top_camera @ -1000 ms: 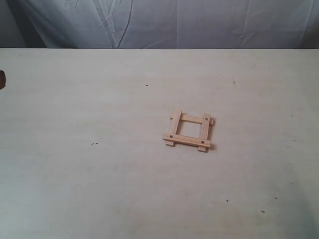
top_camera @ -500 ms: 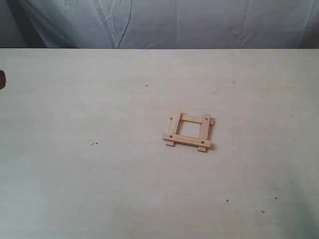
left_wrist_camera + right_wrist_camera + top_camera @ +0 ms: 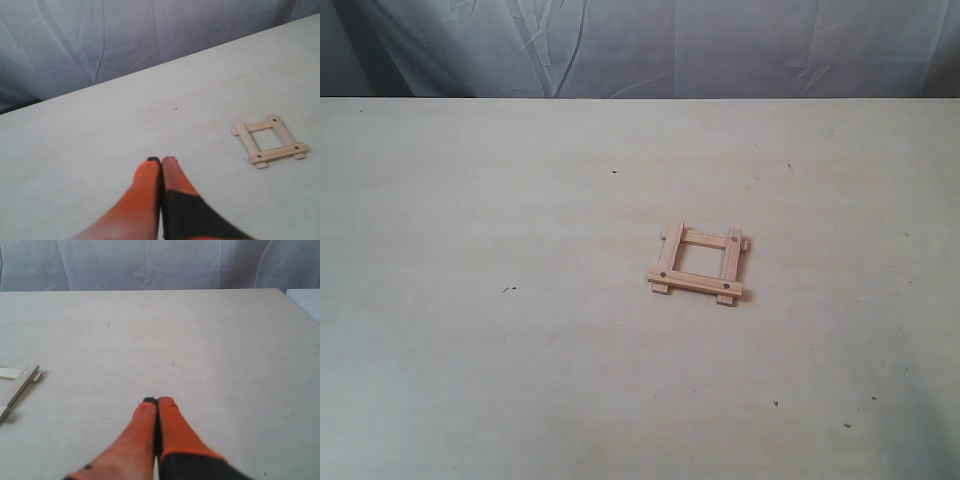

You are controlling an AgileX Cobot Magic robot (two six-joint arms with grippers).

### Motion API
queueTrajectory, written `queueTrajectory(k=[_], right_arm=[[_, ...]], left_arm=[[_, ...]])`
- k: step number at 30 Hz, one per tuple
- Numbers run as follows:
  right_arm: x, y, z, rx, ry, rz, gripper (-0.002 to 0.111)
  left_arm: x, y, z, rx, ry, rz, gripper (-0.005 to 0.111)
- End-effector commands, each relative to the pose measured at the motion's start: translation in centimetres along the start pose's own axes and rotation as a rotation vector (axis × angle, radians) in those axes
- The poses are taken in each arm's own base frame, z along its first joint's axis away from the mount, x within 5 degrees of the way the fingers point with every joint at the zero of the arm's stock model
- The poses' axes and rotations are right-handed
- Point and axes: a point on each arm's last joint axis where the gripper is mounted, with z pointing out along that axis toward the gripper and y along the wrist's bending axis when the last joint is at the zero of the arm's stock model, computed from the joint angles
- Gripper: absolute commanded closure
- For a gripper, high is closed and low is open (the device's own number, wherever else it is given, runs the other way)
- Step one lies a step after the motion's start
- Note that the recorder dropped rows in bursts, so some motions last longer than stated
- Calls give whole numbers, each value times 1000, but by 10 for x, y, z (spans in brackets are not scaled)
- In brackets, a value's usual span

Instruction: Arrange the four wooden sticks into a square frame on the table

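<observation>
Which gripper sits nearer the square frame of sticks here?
Right, probably. Both hang clear of the frame, jaws shut. From the right gripper its corner looks larger, so closer; from the left gripper the whole frame looks smaller, farther off.

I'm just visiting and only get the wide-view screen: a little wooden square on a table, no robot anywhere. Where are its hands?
Observer: The left hand shows in its own wrist camera, its orange fingers pressed together, holding nothing.
Operator: Is it near the square?
Observer: No. It is well apart from the wooden square, with table between them.
Operator: And the other one?
Observer: The right hand is shut and empty too. Only one corner of the square shows at the edge of its camera picture.
</observation>
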Motion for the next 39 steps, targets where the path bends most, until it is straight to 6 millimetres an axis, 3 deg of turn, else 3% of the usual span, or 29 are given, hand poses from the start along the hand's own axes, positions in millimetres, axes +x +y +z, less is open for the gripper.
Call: queueTrajectory(k=[1, 11, 19, 25, 39], right_arm=[[-1, 0, 0, -2, -21, 2, 108], [-1, 0, 0, -2, -21, 2, 108], [-1, 0, 0, -2, -19, 2, 108], [-1, 0, 0, -2, -19, 2, 108], [-1, 0, 0, -2, -19, 2, 108]], left_arm=[[21, 7, -12, -95, -63, -9, 107], [96, 5, -19, -205, -290, -20, 107], [146, 1, -2, -204, -307, -20, 107], [154, 1, 0, -203, -221, -11, 107], [154, 1, 1, -203, -213, -11, 107]])
